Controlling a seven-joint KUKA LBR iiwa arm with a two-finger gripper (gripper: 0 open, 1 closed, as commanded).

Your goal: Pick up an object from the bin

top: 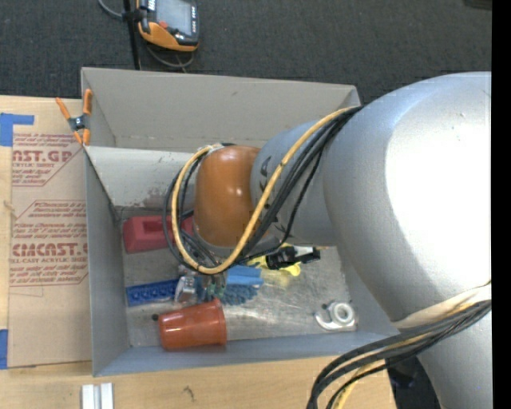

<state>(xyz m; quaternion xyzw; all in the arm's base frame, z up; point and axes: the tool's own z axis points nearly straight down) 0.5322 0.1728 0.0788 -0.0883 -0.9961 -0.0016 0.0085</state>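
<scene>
STEP: apparently over blue toothed bar (152,293) | JAWS: wrist hides them, we cannot tell | ADVICE: we centre on one item, clear of the orange cup (193,327).

red block (145,233) at left, orange cup (193,326) on its side, white ring (335,315) at right

Floor (335,40): dark charcoal, fine carpet-like texture, runs across top of view. Orange-and-black handheld device (169,22) lies on it at top edge, left of centre, partly cut off. Black cable (133,44) runs down from top edge just left of device. Lighting even, diffuse; floor uniformly lit.
</scene>
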